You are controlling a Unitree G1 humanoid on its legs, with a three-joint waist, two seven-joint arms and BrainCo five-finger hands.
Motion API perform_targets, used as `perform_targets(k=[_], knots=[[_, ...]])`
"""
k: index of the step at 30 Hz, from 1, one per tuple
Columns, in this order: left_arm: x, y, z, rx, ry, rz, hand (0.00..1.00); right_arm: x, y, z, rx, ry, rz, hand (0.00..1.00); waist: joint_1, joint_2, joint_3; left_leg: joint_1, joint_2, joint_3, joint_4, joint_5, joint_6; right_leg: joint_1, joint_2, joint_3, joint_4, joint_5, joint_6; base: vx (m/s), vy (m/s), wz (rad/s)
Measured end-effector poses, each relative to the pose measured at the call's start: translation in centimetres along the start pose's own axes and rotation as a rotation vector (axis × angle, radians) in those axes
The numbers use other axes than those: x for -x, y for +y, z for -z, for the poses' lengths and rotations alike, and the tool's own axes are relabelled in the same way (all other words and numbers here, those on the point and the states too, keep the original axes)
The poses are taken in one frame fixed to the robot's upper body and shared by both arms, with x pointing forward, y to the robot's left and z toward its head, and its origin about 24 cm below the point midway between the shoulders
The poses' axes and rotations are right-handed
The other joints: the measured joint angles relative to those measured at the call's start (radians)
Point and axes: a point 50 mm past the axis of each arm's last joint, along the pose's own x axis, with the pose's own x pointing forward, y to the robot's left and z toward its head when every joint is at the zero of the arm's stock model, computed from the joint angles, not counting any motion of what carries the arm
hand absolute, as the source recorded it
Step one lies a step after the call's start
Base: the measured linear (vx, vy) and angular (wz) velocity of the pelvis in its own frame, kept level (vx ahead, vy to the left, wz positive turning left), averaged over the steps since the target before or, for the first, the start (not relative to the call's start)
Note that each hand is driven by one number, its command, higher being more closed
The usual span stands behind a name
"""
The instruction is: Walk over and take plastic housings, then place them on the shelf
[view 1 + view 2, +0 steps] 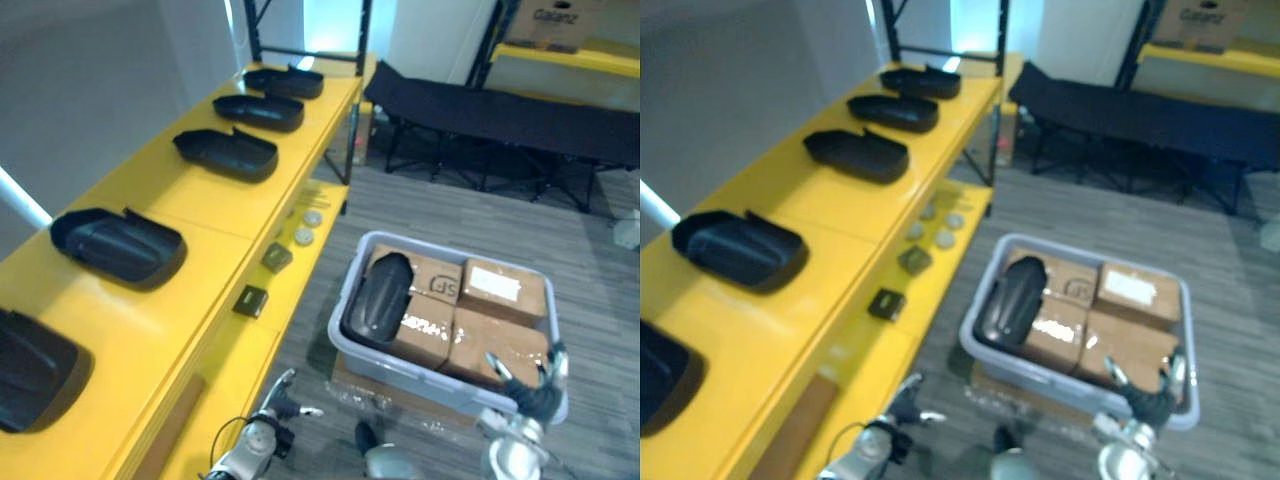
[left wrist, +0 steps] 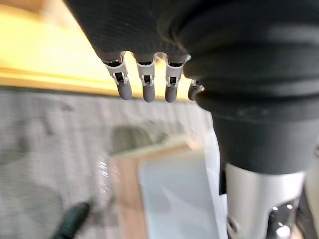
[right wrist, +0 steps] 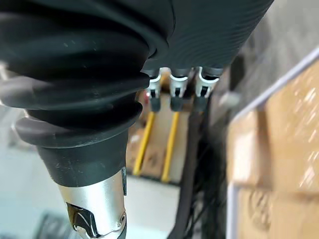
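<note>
My left hand [image 1: 270, 410] and right hand [image 1: 530, 393] hang open, empty, lower frame; black plastic housing [image 1: 378, 298] sits reachable in grey tub [image 1: 420, 378].

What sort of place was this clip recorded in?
Likely a workshop or storeroom: a long yellow shelf lined with black plastic housings, and a grey bin of cardboard boxes beside it.

Black housings [image 1: 227, 152], spaced along yellow shelf [image 1: 200, 205]

Cardboard boxes [image 1: 503, 292] in grey bin [image 1: 400, 378]; black cot [image 1: 480, 105] beyond.
</note>
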Motion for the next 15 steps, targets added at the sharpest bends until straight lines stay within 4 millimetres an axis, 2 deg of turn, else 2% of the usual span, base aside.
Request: perform_targets(k=[2,3,5,7,10,12,13,14,15], knots=[[0.9,1.3,2.1,0.013,0.062,-0.063,0.0,-0.8,0.9,-0.6,0.005,-0.034,-0.056,0.0,0.031,0.005,0.007,-0.024,-0.001,-0.019,0.05,-0.033,0.013,0.005,-0.003,-0.004,-0.001,0.006,0.005,-0.01,0.156,0.12],[1.1,1.5,2.6,0.023,0.069,-0.077,0.0,-1.0,1.1,-0.8,0.006,-0.044,-0.067,0.0,0.04,0.012,0.011,-0.027,-0.005,-0.04,0.07,-0.042,0.021,0.012,-0.003,-0.005,0.0,0.003,0.01,0.05,0.161,0.11],[1.5,2.1,3.0,0.08,0.042,-0.131,0.0,-2.2,1.4,-0.8,0.015,-0.038,-0.074,0.0,0.062,0.047,0.031,-0.051,-0.037,-0.166,0.148,-0.085,0.043,0.017,-0.002,-0.016,0.06,-0.017,0.042,0.11,0.195,0.18],[1.4,2.3,2.6,0.08,0.004,-0.139,0.0,-2.2,1.3,-0.1,0.017,0.003,-0.066,0.0,0.065,0.057,0.049,-0.052,-0.051,-0.2,0.185,-0.093,0.051,0.016,-0.004,-0.022,0.113,-0.036,0.053,0.07,0.124,0.17],[1.3,2.6,1.9,0.084,-0.036,-0.142,0.0,-0.4,0.9,1.9,0.014,0.123,-0.035,0.0,0.064,0.049,0.087,-0.015,-0.057,-0.22,0.203,-0.105,0.072,-0.02,0.014,-0.014,0.253,-0.051,0.03,-0.01,0.117,-0.14],[1.2,2.8,1.1,0.063,-0.081,-0.128,0.0,2.6,-0.3,3.5,0.027,0.215,-0.009,0.0,0.062,0.014,0.113,0.008,-0.055,-0.183,0.209,-0.135,0.087,-0.024,0.009,-0.034,0.258,-0.032,0.019,-0.13,0.143,-0.51],[1.2,2.8,0.9,0.048,-0.092,-0.126,0.0,3.1,-0.4,3.7,0.034,0.225,-0.015,0.0,0.062,0.007,0.118,0.011,-0.054,-0.168,0.207,-0.144,0.092,-0.029,0.007,-0.049,0.249,-0.014,0.015,-0.23,0.178,-1.08],[1.1,2.9,0.6,0.05,-0.09,-0.131,0.0,3.6,-0.6,3.8,0.054,0.23,-0.036,0.0,0.06,-0.005,0.123,0.003,-0.038,-0.123,0.196,-0.14,0.113,-0.056,0.011,-0.056,0.202,0.076,0.01,-0.2,0.096,-1.01],[1.0,2.9,0.6,0.052,-0.086,-0.135,0.0,3.6,-0.6,3.6,0.049,0.224,-0.04,0.0,0.058,-0.004,0.124,-0.003,-0.024,-0.095,0.188,-0.135,0.128,-0.064,0.016,-0.062,0.198,0.095,-0.017,-0.28,0.131,-1.17]])
